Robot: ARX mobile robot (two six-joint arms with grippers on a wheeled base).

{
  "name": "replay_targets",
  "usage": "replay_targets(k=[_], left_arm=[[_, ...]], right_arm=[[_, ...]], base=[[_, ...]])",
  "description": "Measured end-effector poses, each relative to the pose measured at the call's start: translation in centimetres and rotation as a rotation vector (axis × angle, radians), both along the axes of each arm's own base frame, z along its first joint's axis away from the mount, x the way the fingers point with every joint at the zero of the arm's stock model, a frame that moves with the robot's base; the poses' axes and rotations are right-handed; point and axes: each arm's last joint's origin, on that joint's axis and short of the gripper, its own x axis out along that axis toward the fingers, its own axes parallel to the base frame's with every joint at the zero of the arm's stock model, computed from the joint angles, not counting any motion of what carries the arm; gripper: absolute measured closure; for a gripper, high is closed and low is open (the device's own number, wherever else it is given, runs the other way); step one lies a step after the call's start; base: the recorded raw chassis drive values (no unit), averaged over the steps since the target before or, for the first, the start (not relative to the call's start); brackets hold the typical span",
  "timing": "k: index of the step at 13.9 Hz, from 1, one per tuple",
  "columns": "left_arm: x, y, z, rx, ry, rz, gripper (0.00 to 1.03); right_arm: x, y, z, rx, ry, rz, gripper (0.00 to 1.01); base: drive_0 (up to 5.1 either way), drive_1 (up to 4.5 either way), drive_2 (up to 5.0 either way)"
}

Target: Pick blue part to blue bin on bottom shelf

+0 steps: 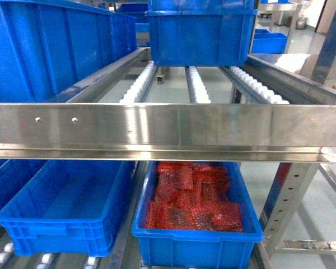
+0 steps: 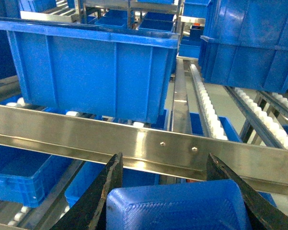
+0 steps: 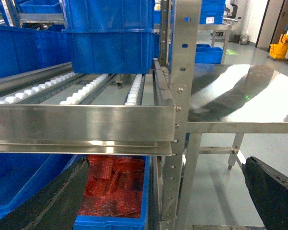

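The low stainless-steel roller shelf [image 1: 56, 259] carries the deep, plain-walled blue plastic bin [image 1: 67, 204] beside a like crate of red packets [image 1: 193, 202]. The left gripper [image 2: 169, 201] clasps the flat blue moulded part [image 2: 177, 208] below the steel front rail [image 2: 134, 139]; I judge it should dip under that rail, then release over the plain bin. The right gripper [image 3: 168, 191] hangs spread and empty.

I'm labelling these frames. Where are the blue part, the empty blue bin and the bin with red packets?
blue part [image 2: 175, 207]: left wrist view, its top face.
blue bin [image 1: 56, 228]: head view, front rim.
bin with red packets [image 1: 196, 236]: head view, front rim.
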Motion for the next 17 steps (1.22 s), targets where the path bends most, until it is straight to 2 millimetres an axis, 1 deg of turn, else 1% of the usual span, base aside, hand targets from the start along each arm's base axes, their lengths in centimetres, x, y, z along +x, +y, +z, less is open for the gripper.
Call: replay_targets(k=[6, 17], left_arm=[[-0.01, 0.0, 0.0, 0.0, 0.0, 0.0, 0.6], [-0.01, -0.02, -0.02, 0.001, 0.001, -0.002, 0.6]], right_arm=[[0.0, 0.0, 0.0, 0.0, 0.0, 0.0, 0.03], [0.0, 0.01, -0.02, 0.0, 0.002, 0.003, 0.03]], base=[[-5.1, 2.38, 2.4], [0.0, 0.0, 0.0]])
